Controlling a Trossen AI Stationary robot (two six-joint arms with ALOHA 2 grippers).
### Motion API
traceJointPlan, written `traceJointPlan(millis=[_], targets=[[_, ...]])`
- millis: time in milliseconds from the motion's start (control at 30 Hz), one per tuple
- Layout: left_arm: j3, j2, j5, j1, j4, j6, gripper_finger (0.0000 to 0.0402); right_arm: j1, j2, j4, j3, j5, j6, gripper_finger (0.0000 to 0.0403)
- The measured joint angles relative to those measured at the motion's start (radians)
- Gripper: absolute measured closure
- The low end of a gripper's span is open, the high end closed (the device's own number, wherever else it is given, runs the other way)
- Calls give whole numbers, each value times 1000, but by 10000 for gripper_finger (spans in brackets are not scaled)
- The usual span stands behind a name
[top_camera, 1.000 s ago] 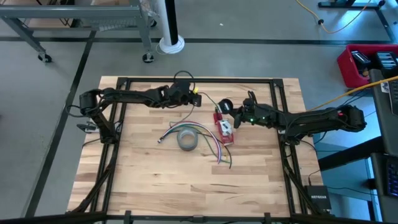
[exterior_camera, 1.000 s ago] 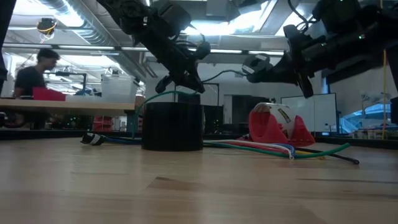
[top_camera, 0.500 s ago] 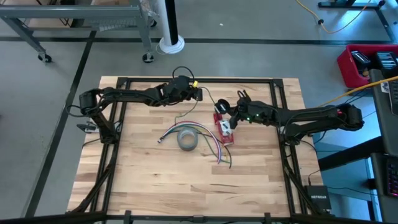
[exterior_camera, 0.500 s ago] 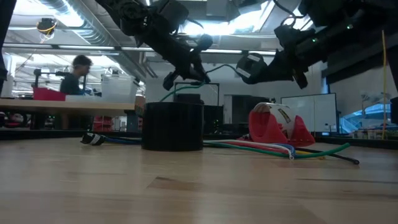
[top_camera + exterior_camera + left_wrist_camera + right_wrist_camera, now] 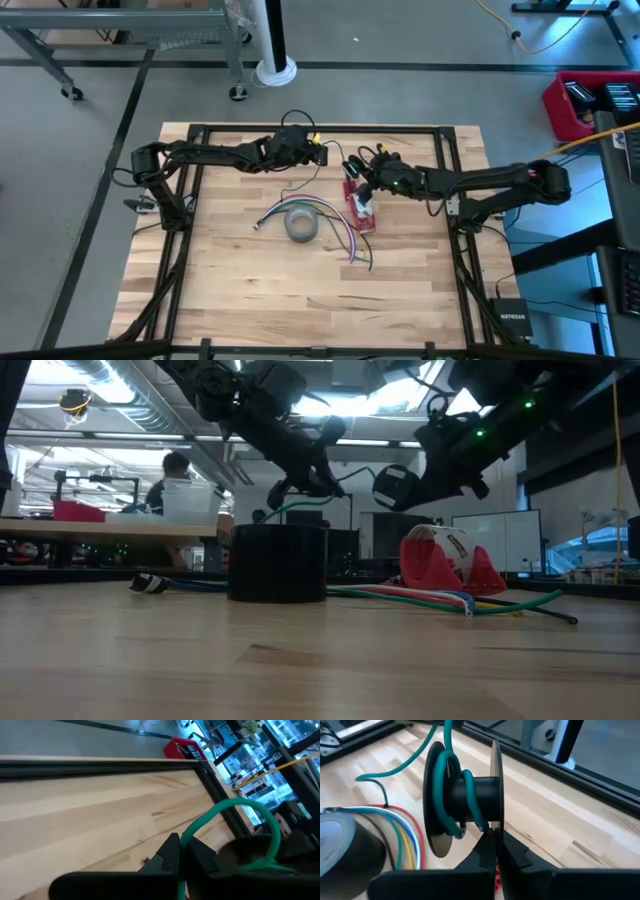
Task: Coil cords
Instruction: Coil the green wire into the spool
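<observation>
While the table (image 5: 250, 290) carries a tape roll (image 5: 300, 224) mid-board, the right gripper (image 5: 492, 851) is clamped on a spool (image 5: 462, 800) at 1 o'clock; the left gripper (image 5: 182, 854) pinches the green cord (image 5: 235, 820) at 12. Slack could slip off the flange if tension drops.

One wooden table (image 5: 240, 280), fitted with one black frame (image 5: 320, 129). Two robot arms: one left arm (image 5: 215, 155) and one right arm (image 5: 480, 182), each with one gripper, so two grippers, the left gripper (image 5: 312, 152) and the right gripper (image 5: 358, 170). One black spool (image 5: 462, 795), carrying one green cord (image 5: 452, 780). One grey tape roll (image 5: 301, 223). One red tape dispenser (image 5: 361, 205). One bundle of loose coloured wires (image 5: 340, 240) on the table; individual strands cannot be counted reliably. One person (image 5: 172, 475) in the room beyond.
</observation>
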Motion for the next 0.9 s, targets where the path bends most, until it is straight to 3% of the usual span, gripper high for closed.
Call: traceJointPlan(millis=[267,900], targets=[[0,0,21,-37,37,-7,401,-1,77,-50,76,71,1,400],[0,0,25,-194,182,90,401,-1,100,27,135,71,5,400]])
